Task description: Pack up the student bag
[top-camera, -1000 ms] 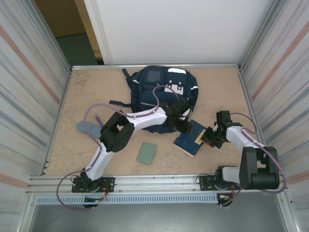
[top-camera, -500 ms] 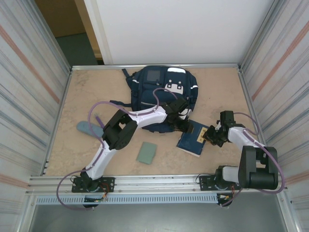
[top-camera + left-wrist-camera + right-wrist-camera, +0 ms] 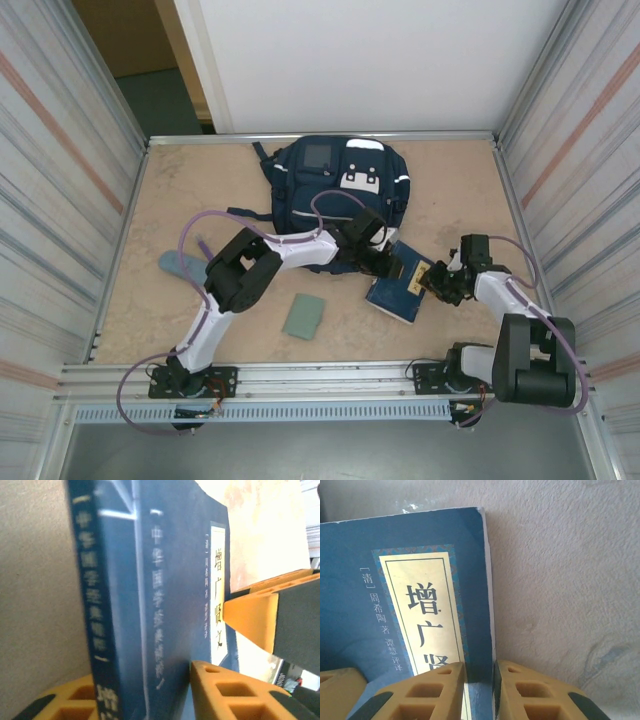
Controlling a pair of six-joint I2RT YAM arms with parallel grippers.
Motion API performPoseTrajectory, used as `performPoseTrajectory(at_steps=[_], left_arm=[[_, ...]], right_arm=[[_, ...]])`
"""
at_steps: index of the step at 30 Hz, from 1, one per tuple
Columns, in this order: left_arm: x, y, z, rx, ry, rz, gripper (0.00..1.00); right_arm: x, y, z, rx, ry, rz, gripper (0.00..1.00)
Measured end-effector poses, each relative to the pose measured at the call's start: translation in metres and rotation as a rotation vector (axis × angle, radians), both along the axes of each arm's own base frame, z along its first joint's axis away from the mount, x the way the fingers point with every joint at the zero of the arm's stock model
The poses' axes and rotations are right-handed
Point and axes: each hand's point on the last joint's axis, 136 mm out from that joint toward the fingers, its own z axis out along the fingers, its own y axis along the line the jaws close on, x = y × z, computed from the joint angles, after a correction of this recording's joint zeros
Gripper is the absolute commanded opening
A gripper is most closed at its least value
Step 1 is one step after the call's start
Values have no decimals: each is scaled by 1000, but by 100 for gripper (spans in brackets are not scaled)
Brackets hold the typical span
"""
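The student bag [image 3: 335, 190], navy with a white buckle patch, lies flat at the back of the table. In front of it a dark blue book [image 3: 398, 288] with a yellow label lies tilted, and both grippers hold it. My left gripper [image 3: 383, 262] is shut on the book [image 3: 150, 605] at its spine end, one yellow finger [image 3: 235, 695] pressed on the cover. My right gripper [image 3: 438, 285] pinches the opposite long edge of the book [image 3: 395, 605] beside the label. In the left wrist view, the right gripper's orange finger [image 3: 255, 620] shows past the book.
A flat green card [image 3: 303, 315] lies on the table near the front centre. A grey-blue pouch [image 3: 180, 265] sits at the left, under the left arm's cable. Metal walls close in both sides, and the rail runs along the near edge.
The left gripper's jaws have closed in onto the book's spine end. The right gripper, still on the book, has shifted slightly right, and the book turned a little with it.
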Motion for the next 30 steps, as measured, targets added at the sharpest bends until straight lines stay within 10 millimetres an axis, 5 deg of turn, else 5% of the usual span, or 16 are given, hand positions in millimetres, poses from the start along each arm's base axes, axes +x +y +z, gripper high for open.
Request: performPoseTrajectory(at_steps=[3,7,15,21,25,30], left_arm=[[1,-2,5,-17,-7,-4,6],[4,0,23,-31,-40,18,0],[21,31,114,-120,-143,160,0],[50,83,167,-111,-199,353,3],[66,127,172,-75,-161,477,5],[68,175,145,-8,-41,594,6]], right_arm=[[1,1,6,4,-37,5,30],[5,4,20,16,-102,17,38],[20,30,89,-60,-386,145,56],[27,74,140,-172,-625,366,58],[20,114,160,-256,-792,606,61],[-7,177,158,-387,-998,1032,68]])
